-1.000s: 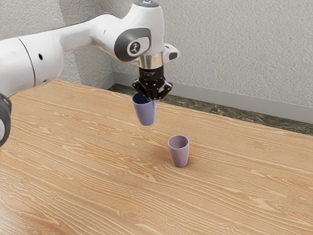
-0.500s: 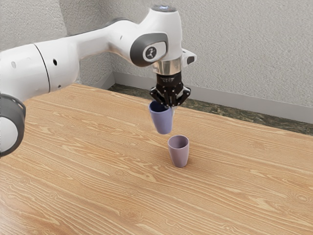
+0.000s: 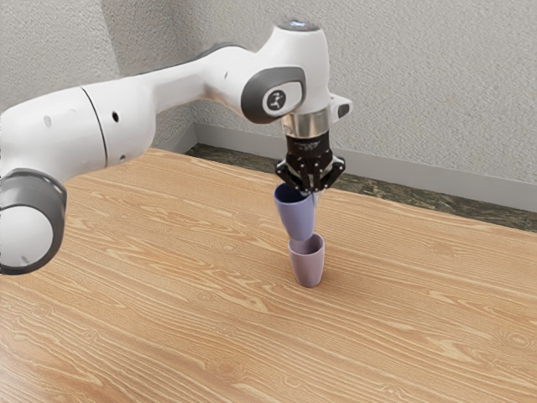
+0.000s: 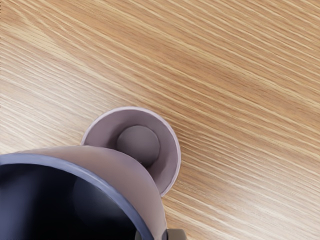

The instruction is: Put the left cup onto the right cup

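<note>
My gripper (image 3: 309,191) is shut on the rim of a blue-lilac cup (image 3: 296,214), which hangs upright and slightly tilted in the air. Its base sits just above the mouth of a mauve cup (image 3: 307,261) standing on the wooden table (image 3: 151,277). In the wrist view the held cup (image 4: 75,195) bulks large and dark inside, close under my hand. Beyond it the standing cup (image 4: 145,145) shows its open mouth and round bottom, partly covered by the held cup.
The table runs wide around the cups on every side. A grey wall (image 3: 436,75) with a skirting board and a dark floor strip (image 3: 403,191) lies behind the table's far edge.
My hand has carried the blue-lilac cup toward the exterior view's right and downward, from beside the mauve cup to directly over its mouth.
</note>
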`<action>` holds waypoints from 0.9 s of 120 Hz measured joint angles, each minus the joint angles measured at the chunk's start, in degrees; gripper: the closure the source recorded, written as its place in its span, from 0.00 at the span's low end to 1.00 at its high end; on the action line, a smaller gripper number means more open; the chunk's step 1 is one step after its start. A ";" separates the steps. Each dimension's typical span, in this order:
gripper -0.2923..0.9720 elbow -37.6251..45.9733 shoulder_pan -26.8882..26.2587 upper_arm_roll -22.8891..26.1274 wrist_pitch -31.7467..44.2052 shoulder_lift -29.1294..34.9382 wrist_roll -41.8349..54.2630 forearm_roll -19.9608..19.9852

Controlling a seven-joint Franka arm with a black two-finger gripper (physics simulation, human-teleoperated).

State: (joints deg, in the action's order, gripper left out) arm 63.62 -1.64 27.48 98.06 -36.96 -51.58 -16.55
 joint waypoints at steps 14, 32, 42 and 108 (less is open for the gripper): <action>0.85 -0.30 -0.02 -0.07 -0.01 -0.78 -0.95 -0.17; 0.85 -0.98 0.04 -0.01 -0.01 -1.70 -1.46 -2.12; 0.85 -2.04 0.08 -0.08 -0.01 -2.39 -0.92 -3.68; 0.85 -6.93 -0.83 0.80 0.64 -6.62 3.31 -7.72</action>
State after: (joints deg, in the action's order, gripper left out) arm 56.69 -2.47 28.28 98.70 -43.58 -48.26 -24.26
